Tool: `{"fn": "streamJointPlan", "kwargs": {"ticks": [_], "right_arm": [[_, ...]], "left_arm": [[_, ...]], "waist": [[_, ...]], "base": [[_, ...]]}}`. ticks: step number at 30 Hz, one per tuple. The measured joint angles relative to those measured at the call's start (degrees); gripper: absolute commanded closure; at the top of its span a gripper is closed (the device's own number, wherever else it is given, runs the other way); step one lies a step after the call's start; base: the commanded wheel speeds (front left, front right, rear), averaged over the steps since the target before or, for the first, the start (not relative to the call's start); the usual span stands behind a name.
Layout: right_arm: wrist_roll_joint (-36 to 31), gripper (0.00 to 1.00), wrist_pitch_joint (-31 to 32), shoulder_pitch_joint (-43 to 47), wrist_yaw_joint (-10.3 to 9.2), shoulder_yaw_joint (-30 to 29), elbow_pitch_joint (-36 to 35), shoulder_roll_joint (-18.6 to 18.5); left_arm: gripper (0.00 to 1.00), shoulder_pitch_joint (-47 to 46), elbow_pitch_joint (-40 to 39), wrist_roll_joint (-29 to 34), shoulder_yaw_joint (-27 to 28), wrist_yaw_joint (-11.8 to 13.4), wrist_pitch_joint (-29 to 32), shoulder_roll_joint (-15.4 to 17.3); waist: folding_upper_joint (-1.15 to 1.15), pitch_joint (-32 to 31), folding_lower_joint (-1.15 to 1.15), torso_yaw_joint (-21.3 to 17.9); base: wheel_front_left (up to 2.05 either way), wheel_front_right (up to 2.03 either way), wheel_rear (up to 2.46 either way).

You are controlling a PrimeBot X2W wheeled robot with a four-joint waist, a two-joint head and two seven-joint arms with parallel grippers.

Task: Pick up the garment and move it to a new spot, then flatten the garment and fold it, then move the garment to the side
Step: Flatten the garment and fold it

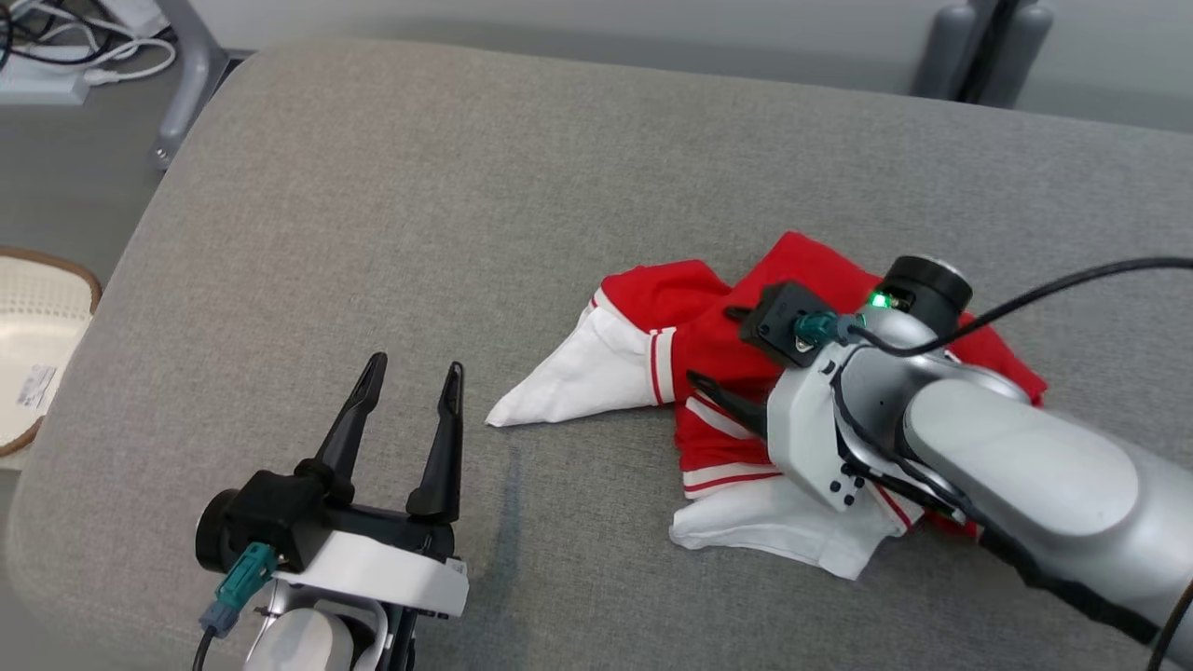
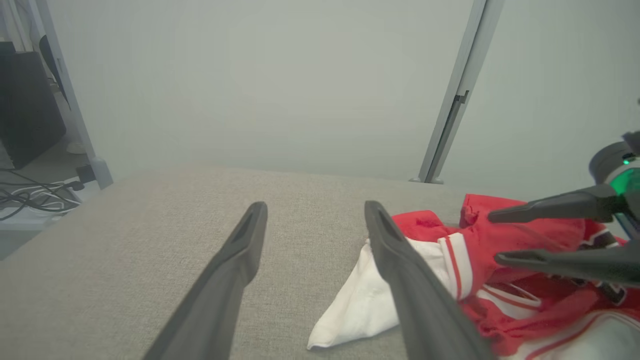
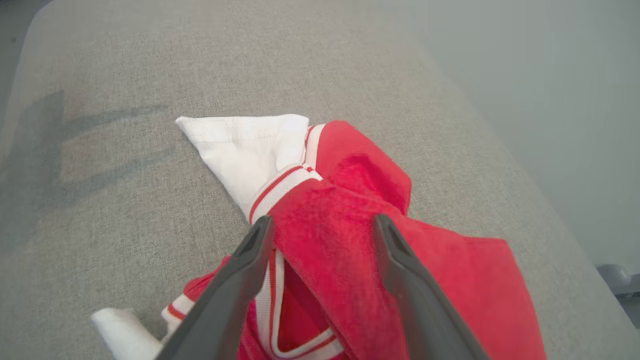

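A crumpled red and white garment lies on the right half of the grey cushion, one white sleeve tip pointing left. My right gripper hovers low over its red middle, open, fingers pointing left. In the right wrist view a raised red fold of the garment sits between the spread fingers of that gripper. My left gripper stands open over bare cushion, just left of the sleeve tip. The left wrist view has the left gripper open, the garment at lower right and the right gripper over it.
A pale woven basket sits on the floor past the cushion's left edge. Cables and a power strip lie at the top left beside a grey metal leg. Grey posts stand behind the far right edge.
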Motion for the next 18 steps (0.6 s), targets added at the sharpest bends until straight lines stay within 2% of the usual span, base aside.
{"fn": "streamJointPlan", "kwargs": {"ticks": [3,7,11,12,13,14,15,16,18], "right_arm": [[1.94,0.0,-0.01,-6.14,0.0,5.88,2.15,-0.87],[2.89,0.0,1.43,-10.96,0.0,7.99,3.25,-0.57],[0.15,0.0,13.04,-7.75,0.01,8.38,-2.9,0.03],[0.68,0.17,15.46,-7.37,0.01,8.51,-4.67,-0.14],[1.63,0.6,17.34,-7.49,0.01,8.42,-6.15,-0.69],[2.08,0.73,19.15,-7.8,0.0,8.28,-7.3,-1.42],[2.72,0.94,20.27,-8.11,0.0,8.24,-8.34,-2.09],[3.12,1.0,21.11,-8.4,0.0,8.24,-9.26,-2.63],[3.92,1.0,22.24,-8.87,0.0,8.25,-10.0,-3.24]], "left_arm": [[0.0,-1.42,1.67,0.0,-0.08,-0.51,-0.51,-0.79],[0.0,-2.54,3.26,0.05,0.11,-0.98,-0.98,-1.42],[0.0,-3.85,4.58,0.32,0.02,-1.77,-1.07,-2.1],[0.0,-4.16,4.82,0.43,0.08,-1.93,-1.08,-2.25],[0.0,-4.38,5.04,0.44,0.09,-1.99,-1.14,-2.4],[0.0,-4.59,5.26,0.53,0.1,-2.03,-1.14,-2.54],[0.0,-4.85,5.35,0.64,0.2,-2.3,-1.14,-2.66],[0.0,-5.13,5.35,0.81,0.33,-2.45,-1.15,-2.78],[0.0,-5.31,5.37,1.02,0.71,-2.52,-1.15,-2.98]], "waist": [[0.0,2.04,0.0,1.68],[0.0,4.11,0.0,2.99],[0.0,5.28,0.0,3.56],[0.0,5.48,0.0,3.61],[0.0,5.63,0.0,3.61],[0.0,5.73,0.0,3.58],[0.0,5.79,0.0,3.51],[0.0,5.84,0.0,3.43],[0.0,5.86,0.0,3.19]], "base": [[0.0,0.0,0.0],[0.0,0.0,0.0],[0.0,0.0,0.0],[0.0,0.0,0.0],[0.0,0.0,0.0],[0.0,0.0,0.0],[0.0,0.0,0.0],[0.0,0.0,0.0],[0.0,0.0,0.0]]}}
